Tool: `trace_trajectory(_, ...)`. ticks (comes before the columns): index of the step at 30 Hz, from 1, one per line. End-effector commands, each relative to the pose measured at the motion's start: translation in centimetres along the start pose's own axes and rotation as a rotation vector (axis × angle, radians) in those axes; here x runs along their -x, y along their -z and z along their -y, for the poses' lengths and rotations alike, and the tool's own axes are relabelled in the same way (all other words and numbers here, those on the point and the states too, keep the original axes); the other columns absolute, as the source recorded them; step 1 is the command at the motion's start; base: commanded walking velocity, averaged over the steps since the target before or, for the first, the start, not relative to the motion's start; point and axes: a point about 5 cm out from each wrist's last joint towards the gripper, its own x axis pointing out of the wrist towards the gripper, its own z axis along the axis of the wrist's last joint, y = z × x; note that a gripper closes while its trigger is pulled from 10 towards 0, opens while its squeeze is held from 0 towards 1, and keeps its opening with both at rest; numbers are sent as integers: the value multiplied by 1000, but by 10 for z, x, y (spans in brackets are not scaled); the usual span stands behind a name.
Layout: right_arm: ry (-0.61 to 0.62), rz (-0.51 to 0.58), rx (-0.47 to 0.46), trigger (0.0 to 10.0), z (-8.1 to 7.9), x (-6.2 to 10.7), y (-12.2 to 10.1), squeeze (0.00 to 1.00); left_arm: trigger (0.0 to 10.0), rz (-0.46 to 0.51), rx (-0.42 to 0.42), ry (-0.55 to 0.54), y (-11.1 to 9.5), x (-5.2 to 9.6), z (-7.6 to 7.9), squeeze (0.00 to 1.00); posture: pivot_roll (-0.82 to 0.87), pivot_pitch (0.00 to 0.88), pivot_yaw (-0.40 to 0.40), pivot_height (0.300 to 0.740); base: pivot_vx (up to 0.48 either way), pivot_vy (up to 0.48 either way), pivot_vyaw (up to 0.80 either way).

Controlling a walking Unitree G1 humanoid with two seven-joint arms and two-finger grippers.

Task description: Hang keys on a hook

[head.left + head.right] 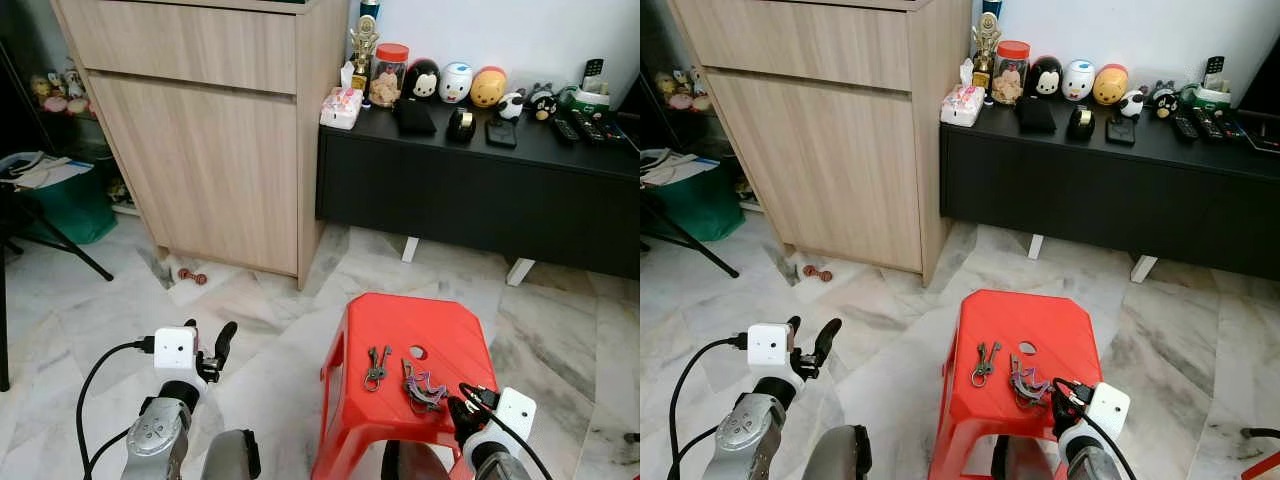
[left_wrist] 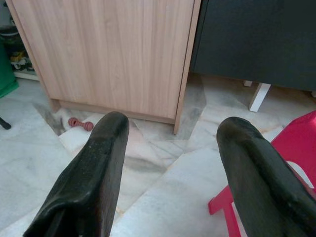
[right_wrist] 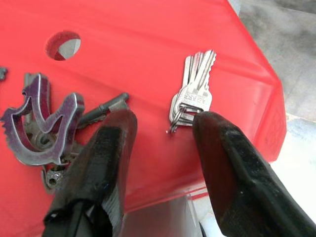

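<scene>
Right hand (image 3: pixel 160 128): fingers parted, low over the red stool (image 1: pixel 440 325) at its 5 o'clock corner, the silver keys (image 3: pixel 191 96) lying between the fingertips. A purple keychain bunch (image 1: pixel 423 385) lies at the keys' 9 o'clock. Left hand (image 2: pixel 173 143): open, above the marble floor (image 1: pixel 280 330).

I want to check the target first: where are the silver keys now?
The silver keys lie flat on the red stool, near its edge, just ahead of the right gripper, whose open fingers hover over them, beside the purple key ring.
</scene>
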Motion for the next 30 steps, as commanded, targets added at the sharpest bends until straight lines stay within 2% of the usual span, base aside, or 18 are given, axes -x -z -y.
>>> trace_trajectory(1,6,7,4,10000,2,-1,-2,0,10000,-4,-8,7,2,0,1,0,34,5,-89,588,0,0,0)
trace_trajectory(2,6,5,3,8078,2,-1,-1,0,10000,-4,-9,8,2,0,1,0,34,5,-89,588,0,0,0)
trace_trajectory(3,4,3,5,4275,2,-1,0,0,10000,-3,-9,10,1,0,2,0,34,5,-89,588,0,0,0)
trace_trajectory(4,1,1,8,3255,1,-1,0,0,10000,-2,-9,11,1,-1,2,0,33,5,-90,588,0,0,0)
trace_trajectory(6,-2,0,8,3255,0,-1,1,0,10000,-1,-8,11,1,-1,2,0,33,5,-90,588,0,0,0)
trace_trajectory(7,-2,1,5,4275,-1,-2,1,0,10000,0,-8,11,1,-1,2,0,33,5,-90,588,0,0,0)
trace_trajectory(8,-3,1,5,4275,-1,-2,1,0,10000,0,-7,11,1,-1,2,0,33,5,-90,588,0,0,0)
trace_trajectory(10,-3,2,3,6588,-2,-2,0,0,10000,-1,-6,11,1,-1,3,0,31,4,-89,588,0,0,0)
trace_trajectory(11,-3,2,3,6588,-2,-2,0,0,10000,-1,-6,11,1,-1,3,0,31,4,-89,588,0,0,0)
trace_trajectory(12,-7,1,7,471,-2,-2,1,0,10000,-1,-6,12,1,-1,3,0,32,4,-89,588,0,0,0)
trace_trajectory(14,-10,0,10,471,-2,-2,0,0,10000,-1,-6,13,1,-1,3,0,32,5,-90,588,0,0,0)
trace_trajectory(15,-8,-1,9,0,-1,-3,1,0,10000,0,-6,13,1,-1,3,0,32,5,-90,588,0,0,0)
trace_trajectory(30,5,-3,2,0,2,-3,3,0,10000,-1,-5,16,1,-1,3,0,33,6,-88,588,0,0,0)
